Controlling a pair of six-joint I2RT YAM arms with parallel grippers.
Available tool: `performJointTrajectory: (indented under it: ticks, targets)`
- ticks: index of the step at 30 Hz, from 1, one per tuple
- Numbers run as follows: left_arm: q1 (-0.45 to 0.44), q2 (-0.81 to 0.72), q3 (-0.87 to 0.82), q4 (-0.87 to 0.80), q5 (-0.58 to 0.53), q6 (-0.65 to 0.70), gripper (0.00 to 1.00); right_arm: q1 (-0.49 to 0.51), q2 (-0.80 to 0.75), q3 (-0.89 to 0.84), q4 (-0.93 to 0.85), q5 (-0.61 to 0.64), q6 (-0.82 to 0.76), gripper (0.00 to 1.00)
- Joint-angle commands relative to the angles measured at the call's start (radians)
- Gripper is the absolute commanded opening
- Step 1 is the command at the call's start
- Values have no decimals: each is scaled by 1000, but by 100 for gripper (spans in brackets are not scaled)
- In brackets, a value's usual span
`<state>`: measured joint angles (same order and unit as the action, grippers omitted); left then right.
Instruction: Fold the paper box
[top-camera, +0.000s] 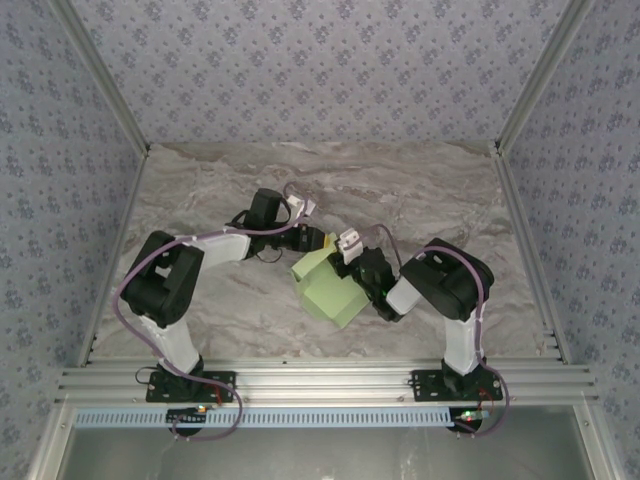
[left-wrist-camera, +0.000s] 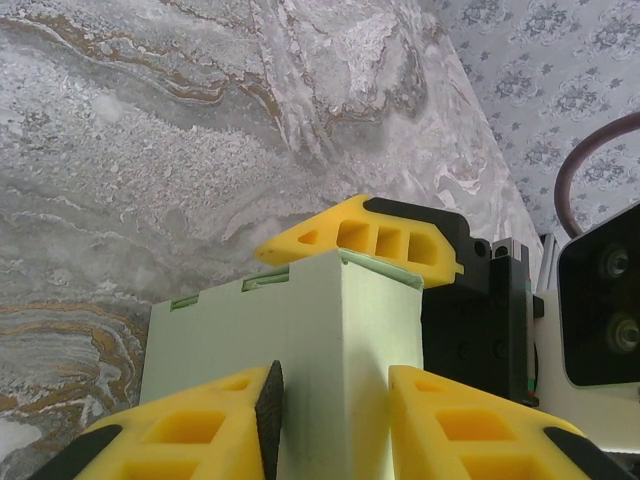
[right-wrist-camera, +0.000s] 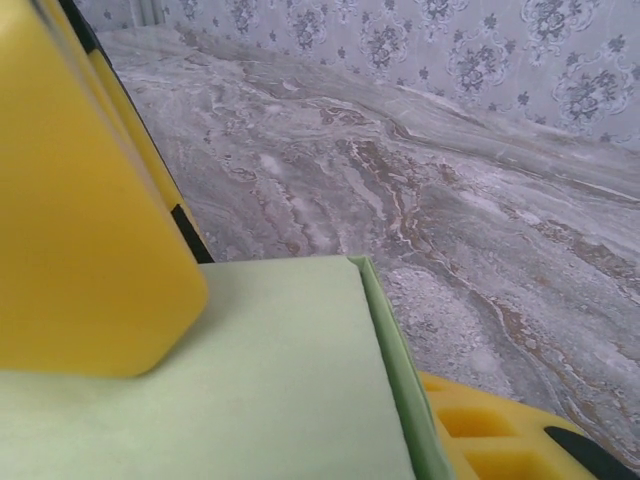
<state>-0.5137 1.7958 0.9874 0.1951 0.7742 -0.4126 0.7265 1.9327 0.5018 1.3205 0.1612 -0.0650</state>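
The paper box (top-camera: 333, 292) is a pale green card shape, partly folded up, on the marble table between the two arms. My left gripper (top-camera: 316, 244) reaches its far left corner. In the left wrist view an upright corner of the paper box (left-wrist-camera: 300, 330) sits between the yellow fingers (left-wrist-camera: 190, 430), and the left gripper (left-wrist-camera: 330, 400) is part open around it. My right gripper (top-camera: 350, 266) comes in from the right. In the right wrist view a flat panel of the paper box (right-wrist-camera: 230, 390) runs between the two fingers of the right gripper (right-wrist-camera: 300, 380), which are closing on it.
Grey-veined marble table (top-camera: 200, 200) stretches around the box. Patterned walls with metal posts (top-camera: 520, 110) close off the back and sides. An aluminium rail (top-camera: 320, 380) at the near edge carries both arm bases. A finger of the right gripper (left-wrist-camera: 370, 235) lies against the box's far edge.
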Motion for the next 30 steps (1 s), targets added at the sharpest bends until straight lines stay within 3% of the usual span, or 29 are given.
performJointTrajectory:
  ticks: [1,9,22,24,26,30]
  targets:
    - [-43,45,-9,-57,14,-1,34,14,-5,-2,67,34,-19,36]
    - [-42,51,11,-131,51,56,32,6,-101,-13,32,31,-84,30]
    - [-48,57,27,-175,83,82,31,14,-84,-11,38,7,-144,9]
    - [-52,61,26,-166,89,78,31,23,-79,-15,52,56,-150,4]
    - [-52,65,26,-155,94,62,31,54,-81,-7,25,211,-153,0]
    - [-58,53,10,-102,92,29,32,92,-65,10,-2,340,-162,4]
